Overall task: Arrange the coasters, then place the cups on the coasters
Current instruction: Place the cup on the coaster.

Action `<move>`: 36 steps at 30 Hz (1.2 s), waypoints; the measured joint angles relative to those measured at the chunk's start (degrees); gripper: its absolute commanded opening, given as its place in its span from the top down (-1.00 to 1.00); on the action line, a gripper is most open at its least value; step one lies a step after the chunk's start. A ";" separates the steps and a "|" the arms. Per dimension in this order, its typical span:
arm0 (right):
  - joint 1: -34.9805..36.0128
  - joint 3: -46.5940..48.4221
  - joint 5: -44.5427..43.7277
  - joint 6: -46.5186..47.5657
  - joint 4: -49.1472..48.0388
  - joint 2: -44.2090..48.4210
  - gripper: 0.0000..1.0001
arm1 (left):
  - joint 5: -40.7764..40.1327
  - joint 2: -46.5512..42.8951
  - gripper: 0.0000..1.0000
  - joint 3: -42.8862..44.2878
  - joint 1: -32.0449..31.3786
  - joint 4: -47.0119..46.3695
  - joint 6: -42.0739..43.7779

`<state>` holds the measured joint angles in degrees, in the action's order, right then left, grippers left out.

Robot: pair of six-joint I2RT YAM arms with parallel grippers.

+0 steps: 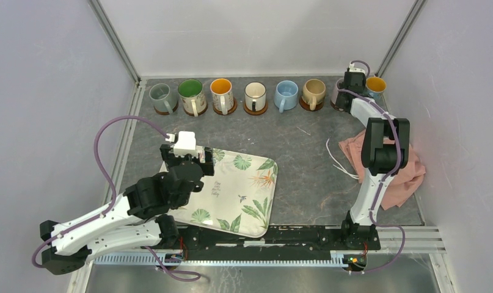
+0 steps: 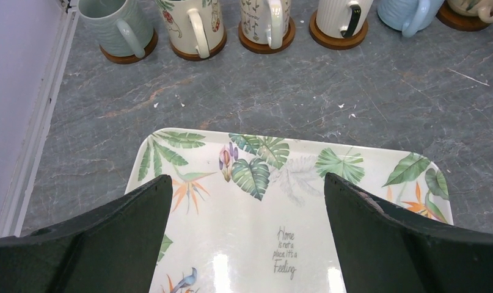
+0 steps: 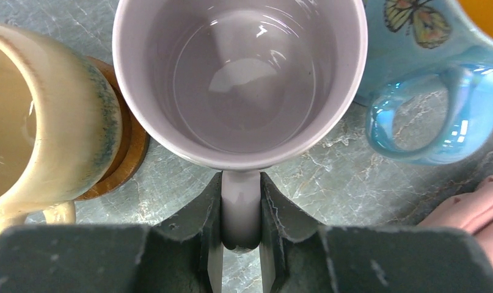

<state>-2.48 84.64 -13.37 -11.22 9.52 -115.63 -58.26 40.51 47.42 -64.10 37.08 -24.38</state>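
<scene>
Grey tabletop (image 1: pixel 305 155); right tool (image 3: pixel 241 189) clamps pale pink cup (image 3: pixel 241 91) handle.

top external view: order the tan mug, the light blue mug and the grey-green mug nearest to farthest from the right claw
The right claw holds the handle of the pale pink ceramic mug at the back right.
1. Tan ceramic mug, just left of it.
2. Light blue ceramic mug, next along the row.
3. Grey-green ceramic mug, far left end.

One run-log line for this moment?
right pincer: shut on pale pink mug handle | left pincer: open above leaf-print tray
</scene>
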 measured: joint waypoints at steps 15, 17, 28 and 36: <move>0.07 0.44 0.87 0.00 0.00 -2.43 1.00 | -0.15 0.37 -0.99 -0.02 0.00 0.00 0.02; 0.07 0.44 0.87 0.00 0.02 -2.43 1.00 | -0.15 0.37 -0.99 -0.02 0.00 0.00 0.02; -0.22 0.42 0.92 -0.22 0.00 -2.43 1.00 | -0.15 0.39 -0.99 -0.02 0.00 0.02 0.02; -1.18 0.26 1.55 -0.68 -0.02 -2.43 0.97 | -0.15 1.14 -0.99 -0.02 0.00 0.02 0.02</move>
<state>-3.66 84.90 -11.81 -11.90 9.50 -118.06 -58.41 41.65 47.40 -64.10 37.10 -24.36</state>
